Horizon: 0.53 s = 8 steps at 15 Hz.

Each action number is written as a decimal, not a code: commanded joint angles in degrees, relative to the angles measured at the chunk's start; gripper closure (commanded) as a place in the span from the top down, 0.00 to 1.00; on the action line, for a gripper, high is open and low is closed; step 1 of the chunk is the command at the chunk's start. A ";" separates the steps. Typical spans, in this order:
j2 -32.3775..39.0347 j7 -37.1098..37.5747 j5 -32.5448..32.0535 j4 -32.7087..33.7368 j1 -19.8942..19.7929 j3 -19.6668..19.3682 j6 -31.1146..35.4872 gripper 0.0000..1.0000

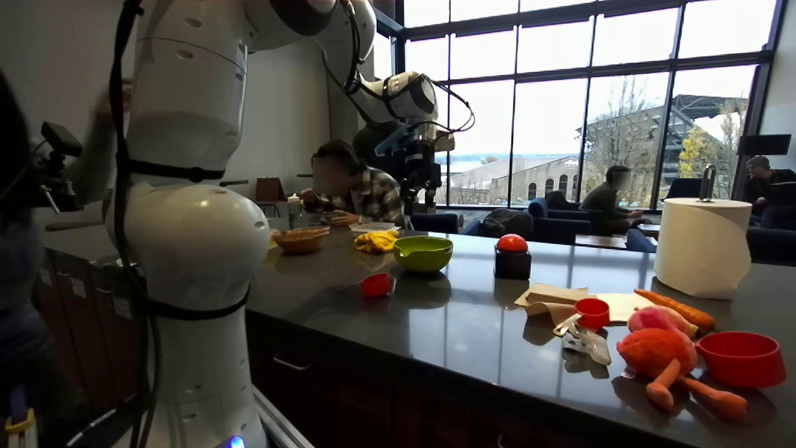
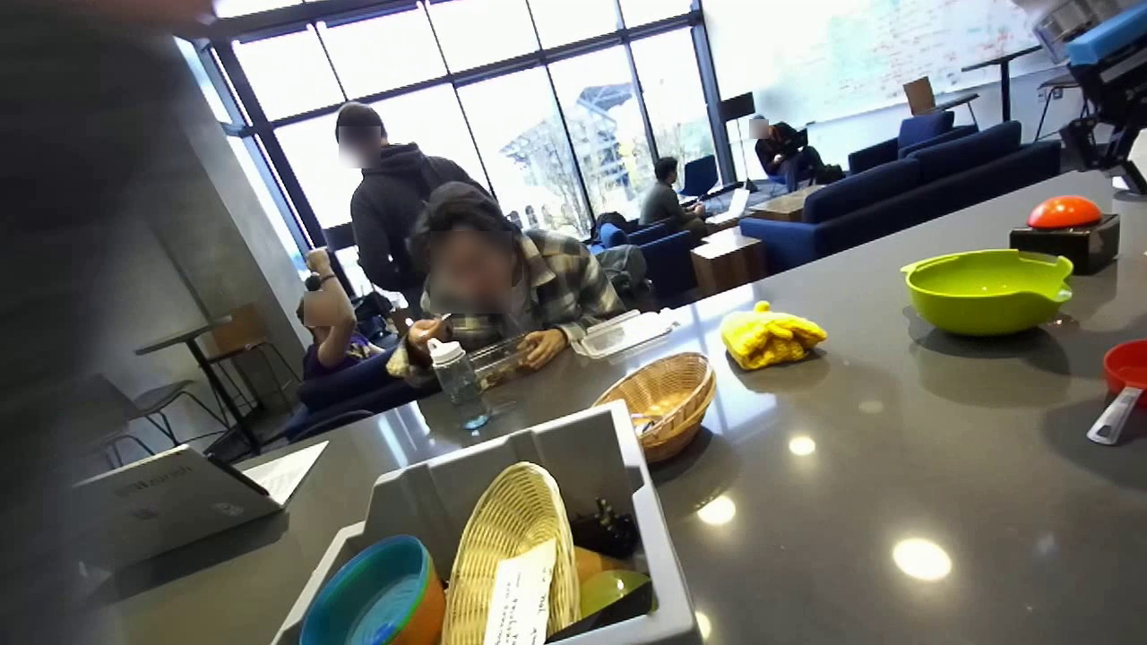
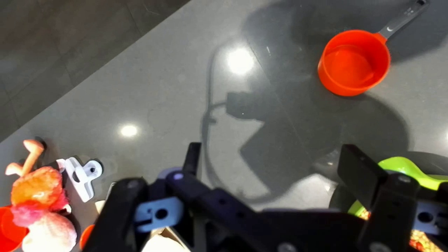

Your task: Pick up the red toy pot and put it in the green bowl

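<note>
The red toy pot, a small red cup with a grey handle, stands upright on the grey counter [image 1: 376, 285]. It also shows at the right edge in an exterior view [image 2: 1125, 365] and at the upper right in the wrist view [image 3: 350, 66]. The lime-green bowl [image 1: 423, 255] stands close by it, also seen in an exterior view [image 2: 986, 296]; the wrist view shows part of the bowl [image 3: 402, 166] with grainy yellow-red contents, partly hidden by a finger. My gripper [image 3: 271, 152] is open and empty, raised above the counter, also seen in an exterior view [image 1: 420, 186].
A black box with a red-orange dome [image 1: 512, 264], a yellow cloth [image 1: 375, 241] and a wicker basket [image 1: 300, 241] stand around the bowl. Farther off are another small red cup [image 1: 592, 313], a red plush toy [image 1: 656, 351], a larger red cup [image 1: 743, 361] and a paper roll [image 1: 703, 249].
</note>
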 commanded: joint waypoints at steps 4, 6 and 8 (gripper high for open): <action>-1.99 -2.32 -0.09 -4.52 -0.81 -1.93 -0.14 1.00; -2.16 -2.32 -0.17 -6.81 -1.69 -3.11 0.45 1.00; -3.01 -2.02 0.02 -9.51 -2.59 -4.32 1.34 1.00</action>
